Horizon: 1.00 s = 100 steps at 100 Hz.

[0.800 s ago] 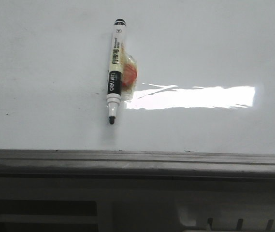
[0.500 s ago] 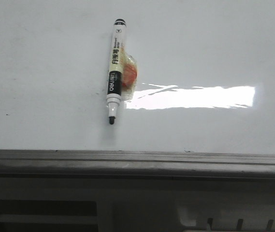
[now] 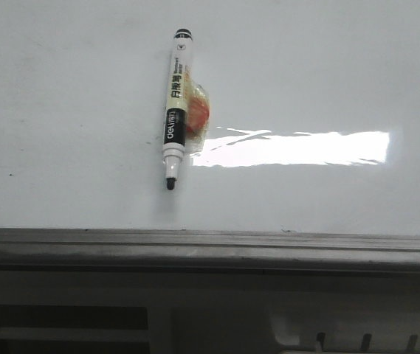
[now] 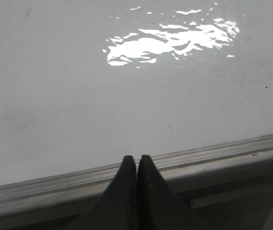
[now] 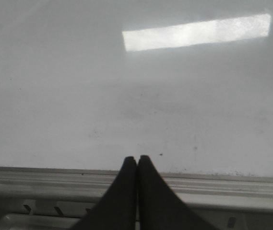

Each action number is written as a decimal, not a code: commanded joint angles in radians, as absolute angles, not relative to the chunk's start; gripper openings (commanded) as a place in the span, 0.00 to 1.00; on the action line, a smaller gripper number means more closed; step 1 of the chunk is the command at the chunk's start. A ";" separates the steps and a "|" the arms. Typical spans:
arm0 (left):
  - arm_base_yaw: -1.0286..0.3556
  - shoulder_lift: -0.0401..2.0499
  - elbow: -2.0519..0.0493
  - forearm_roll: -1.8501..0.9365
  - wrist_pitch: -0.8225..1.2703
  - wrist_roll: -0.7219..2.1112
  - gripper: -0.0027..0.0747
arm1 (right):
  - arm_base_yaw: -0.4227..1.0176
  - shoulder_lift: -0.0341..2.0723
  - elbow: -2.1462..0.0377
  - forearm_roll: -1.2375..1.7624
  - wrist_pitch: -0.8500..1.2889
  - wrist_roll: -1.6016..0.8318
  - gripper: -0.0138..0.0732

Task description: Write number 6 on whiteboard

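Observation:
The whiteboard [image 3: 69, 110] fills the front view, glossy white with a grey metal rim [image 3: 210, 247] along its near edge. A white and black marker [image 3: 175, 107] lies on it, uncapped, tip towards the near rim, beside a small orange object [image 3: 197, 112] in clear wrap. No number 6 shows on the board. My left gripper [image 4: 136, 159] is shut and empty over the rim [image 4: 222, 153]. My right gripper [image 5: 137, 158] is shut and empty over the rim [image 5: 222, 187]. Neither gripper shows in the front view.
A bright rectangular light glare [image 3: 298, 147] lies on the board to the right of the marker. Small dark specks [image 5: 160, 154] dot the board near the rim. A grey base with slots [image 3: 365, 341] sits below the rim.

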State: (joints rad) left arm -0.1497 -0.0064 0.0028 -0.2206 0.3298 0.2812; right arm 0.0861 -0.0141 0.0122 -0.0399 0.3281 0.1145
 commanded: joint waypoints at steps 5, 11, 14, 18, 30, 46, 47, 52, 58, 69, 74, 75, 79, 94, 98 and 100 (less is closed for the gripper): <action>-0.149 -0.037 0.050 -0.226 0.262 0.272 0.01 | 0.084 -0.030 0.040 -0.050 0.307 0.112 0.10; -0.149 -0.037 0.050 -0.241 0.260 0.272 0.01 | 0.084 -0.030 0.040 -0.050 0.288 0.112 0.10; -0.149 -0.037 0.050 -0.269 0.260 0.272 0.01 | 0.084 -0.030 0.040 -0.051 0.273 0.112 0.10; -0.149 -0.037 0.050 -0.323 0.256 0.272 0.01 | 0.084 -0.030 0.040 -0.051 0.242 0.112 0.10; -0.151 -0.037 0.048 -0.675 0.199 0.272 0.01 | 0.084 -0.030 0.040 -0.041 0.136 0.112 0.10; -0.151 -0.037 0.048 -1.033 0.158 0.272 0.01 | 0.084 -0.030 0.040 0.272 0.010 0.113 0.10; -0.151 -0.037 0.048 -1.039 0.155 0.272 0.01 | 0.084 -0.030 0.040 0.289 0.006 0.113 0.10; -0.151 -0.037 0.048 -1.071 0.153 0.272 0.01 | 0.084 -0.030 0.040 0.395 -0.024 0.113 0.10; -0.151 -0.037 0.048 -1.097 0.153 0.272 0.01 | 0.084 -0.030 0.038 0.557 -0.034 0.113 0.10; -0.151 -0.037 0.040 -1.125 0.151 0.272 0.01 | 0.084 -0.030 0.035 0.787 -0.052 0.113 0.10; -0.153 -0.037 0.025 -1.125 0.165 0.272 0.01 | 0.084 -0.030 0.035 0.817 -0.072 0.113 0.10; -0.155 -0.035 0.022 -1.120 0.170 0.274 0.01 | 0.084 -0.030 0.033 0.817 -0.072 0.113 0.10; -0.155 -0.029 0.001 -1.101 0.204 0.282 0.01 | 0.084 -0.030 0.016 0.814 -0.055 0.113 0.10; -0.155 0.046 -0.136 -0.873 0.326 0.282 0.01 | 0.084 -0.028 -0.124 0.649 0.182 -0.012 0.10; -0.155 0.078 -0.175 -0.816 0.345 0.285 0.01 | 0.084 -0.026 -0.174 0.618 0.255 -0.083 0.10; -0.155 0.099 -0.198 -0.782 0.354 0.287 0.01 | 0.084 -0.021 -0.199 0.612 0.287 -0.131 0.10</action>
State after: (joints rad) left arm -0.1497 0.0229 -0.0888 -0.8956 0.3494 0.2793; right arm 0.0861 -0.0141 -0.0766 0.6895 0.1993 0.0323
